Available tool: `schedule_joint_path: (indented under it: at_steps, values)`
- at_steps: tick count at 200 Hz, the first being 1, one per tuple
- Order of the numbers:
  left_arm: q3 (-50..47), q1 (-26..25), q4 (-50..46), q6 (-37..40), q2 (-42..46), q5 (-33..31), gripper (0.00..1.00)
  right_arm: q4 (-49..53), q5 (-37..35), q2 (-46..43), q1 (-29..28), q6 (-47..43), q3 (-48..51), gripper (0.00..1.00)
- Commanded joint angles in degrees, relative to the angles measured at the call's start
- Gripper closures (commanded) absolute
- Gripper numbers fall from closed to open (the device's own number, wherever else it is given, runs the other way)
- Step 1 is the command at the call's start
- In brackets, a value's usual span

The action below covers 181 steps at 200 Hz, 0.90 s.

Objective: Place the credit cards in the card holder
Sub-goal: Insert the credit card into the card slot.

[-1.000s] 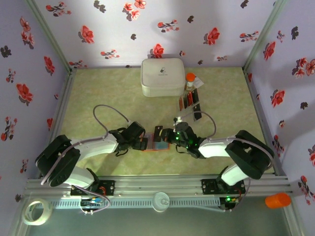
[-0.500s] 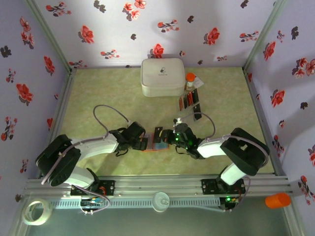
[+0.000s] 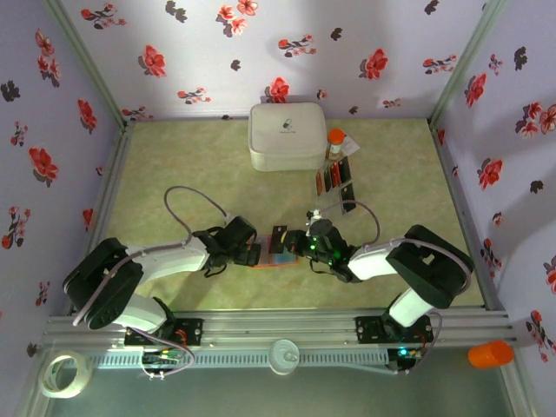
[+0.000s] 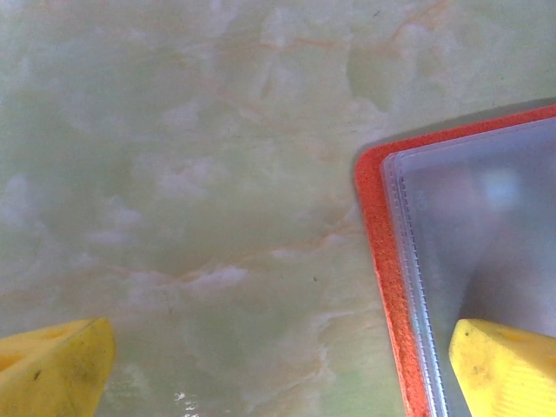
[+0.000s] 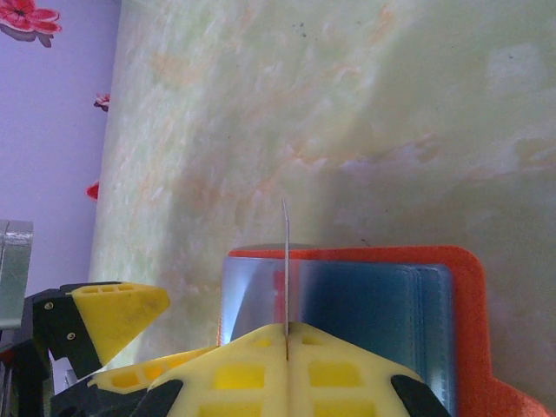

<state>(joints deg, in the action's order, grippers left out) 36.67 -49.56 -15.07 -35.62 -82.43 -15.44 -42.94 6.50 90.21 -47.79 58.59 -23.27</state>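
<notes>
The card holder [image 3: 276, 259] lies open on the table, orange with blue-grey sleeves [image 5: 373, 304]. My right gripper [image 5: 286, 328] is shut on a thin credit card [image 5: 285, 252], seen edge-on and held nearly flat over the holder's middle. In the top view that card [image 3: 279, 236] looks black. My left gripper [image 4: 278, 373] is open and straddles the holder's left edge [image 4: 382, 252]. One yellow fingertip [image 4: 504, 365] is over the clear sleeve and the other [image 4: 52, 365] is over bare table. More credit cards [image 3: 334, 178], red and black, lie further back.
A large white rounded case [image 3: 287, 136] stands at the back centre with an orange-capped bottle [image 3: 335, 139] beside it. One more card [image 3: 348, 206] lies just behind my right wrist. Flowered walls close in the table on three sides.
The right arm's elbow has shifted slightly to the left. Both grippers and the card stay where they were over the holder.
</notes>
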Motion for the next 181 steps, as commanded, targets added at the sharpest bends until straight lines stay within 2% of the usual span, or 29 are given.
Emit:
schedule_joint_path:
  at_steps: [1, 181]
  values:
    - [-0.8, -0.5, -1.9, -0.8, 0.8, -1.1, 0.0, 0.3, -0.7, -1.4, -0.5, 0.0, 0.6, 1.0]
    - [-2.4, -0.7, -1.8, -1.6, 1.7, -1.2, 0.0, -1.7, 0.4, 0.1, -0.5, 0.1, -0.3, 1.0]
